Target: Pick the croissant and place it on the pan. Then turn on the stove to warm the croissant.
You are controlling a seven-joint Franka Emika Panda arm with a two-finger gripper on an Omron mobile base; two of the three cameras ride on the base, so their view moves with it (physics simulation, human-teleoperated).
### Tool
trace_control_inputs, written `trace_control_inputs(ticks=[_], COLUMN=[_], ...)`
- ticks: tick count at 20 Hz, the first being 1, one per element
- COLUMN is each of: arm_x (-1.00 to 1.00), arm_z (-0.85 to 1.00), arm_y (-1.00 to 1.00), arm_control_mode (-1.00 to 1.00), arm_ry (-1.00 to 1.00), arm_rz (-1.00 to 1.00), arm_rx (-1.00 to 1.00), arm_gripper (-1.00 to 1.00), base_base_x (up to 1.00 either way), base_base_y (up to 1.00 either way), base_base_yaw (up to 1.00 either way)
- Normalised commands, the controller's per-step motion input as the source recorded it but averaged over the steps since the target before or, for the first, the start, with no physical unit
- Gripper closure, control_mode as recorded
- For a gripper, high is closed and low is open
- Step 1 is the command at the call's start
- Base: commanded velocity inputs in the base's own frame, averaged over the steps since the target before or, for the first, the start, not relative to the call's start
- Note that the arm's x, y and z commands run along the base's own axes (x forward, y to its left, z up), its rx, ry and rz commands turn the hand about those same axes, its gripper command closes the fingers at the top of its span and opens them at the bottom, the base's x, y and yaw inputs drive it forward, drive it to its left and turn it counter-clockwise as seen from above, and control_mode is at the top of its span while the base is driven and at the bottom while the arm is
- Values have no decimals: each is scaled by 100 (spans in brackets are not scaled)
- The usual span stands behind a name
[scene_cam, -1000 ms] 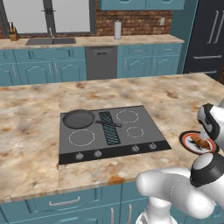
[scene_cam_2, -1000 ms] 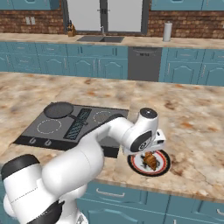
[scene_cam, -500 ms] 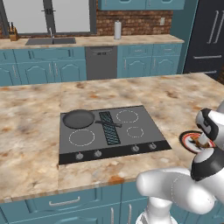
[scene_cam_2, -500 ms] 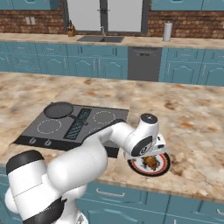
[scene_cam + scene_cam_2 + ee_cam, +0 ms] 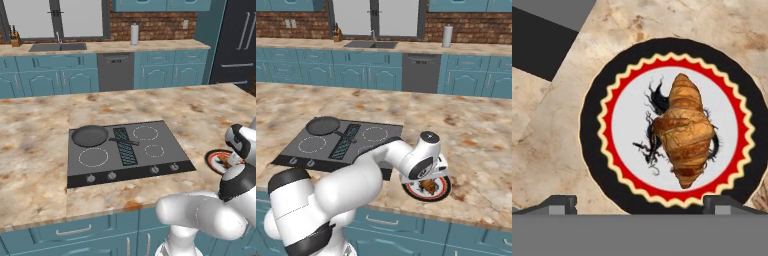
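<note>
Marble counter point(image 5: 662, 25) bears plate point(image 5: 592, 150) with croissant point(image 5: 684, 131); tool point(image 5: 640, 204) gapes wide, empty.

Croissant point(image 5: 684, 131): golden-brown, darker banding. Plate point(image 5: 594, 150): black rim, red scalloped ring edged cream, white centre with black scrawl. Counter point(image 5: 557, 115): beige marbled with rust flecks; pan point(image 5: 90, 135) dark grey.

You are looking at a round plate with a black rim, a scalloped red ring and a white centre point(image 5: 595, 145), lying flat on the beige marbled stone island counter point(image 5: 35, 165) near its front edge. Beyond the island, teal cabinets point(image 5: 45, 75) are lining the far wall, with a grey dishwasher front point(image 5: 116, 71) sitting between them. A steel sink point(image 5: 371, 44) is sitting under the window, and a white paper towel roll point(image 5: 134, 34) is standing upright on the back counter against the brick wall point(image 5: 155, 22).
</note>
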Motion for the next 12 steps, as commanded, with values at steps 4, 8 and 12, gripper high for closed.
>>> trace_control_inputs(ticks=[4,8,12], arm_x=[17,14,14], arm_z=[-10,-16,-13], arm_y=[0,-1,-7], arm_control_mode=[-100,-100,-100], arm_ry=[0,0,0], arm_rz=[2,2,2], arm_rx=[1,0,0], arm_gripper=[-100,-100,-100], base_base_x=[0,0,0], base_base_y=[0,0,0], base_base_yaw=[0,0,0])
